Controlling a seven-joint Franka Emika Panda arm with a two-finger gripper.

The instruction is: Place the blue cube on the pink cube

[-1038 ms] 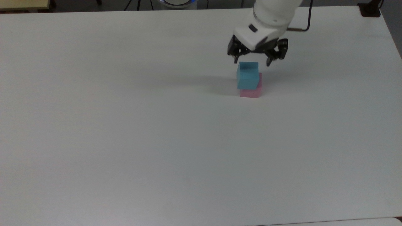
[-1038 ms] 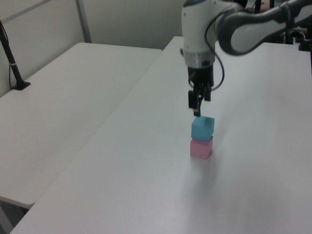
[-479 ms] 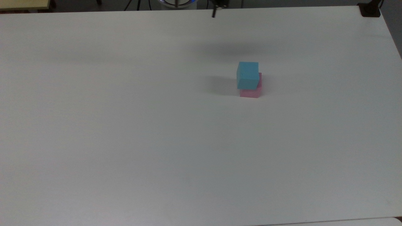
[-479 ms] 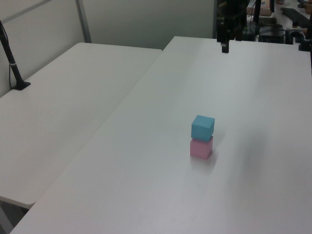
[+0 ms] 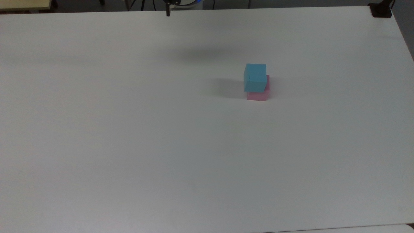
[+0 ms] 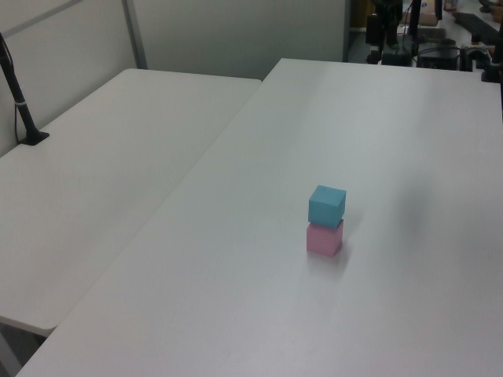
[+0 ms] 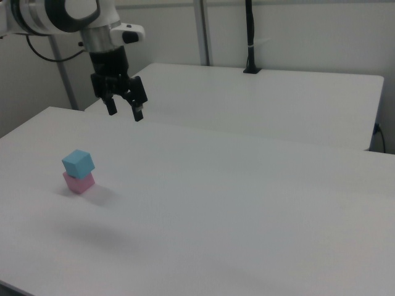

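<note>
The blue cube rests on top of the pink cube, slightly offset, on the white table. The stack also shows as the blue cube over the pink cube, and as the blue cube over the pink cube. My gripper hangs high above the table, well away from the stack toward the right view's upper right. It is open and holds nothing. One dark fingertip pokes in at the top edge of the top view.
A second white table adjoins on the left view's left. A black post stands on the far table in the right view. A dark clamp sits at the top view's upper right corner.
The gripper, which stood open just above the stacked blue cube, rose and swung away toward the top view's upper left. Both cubes stayed put.
</note>
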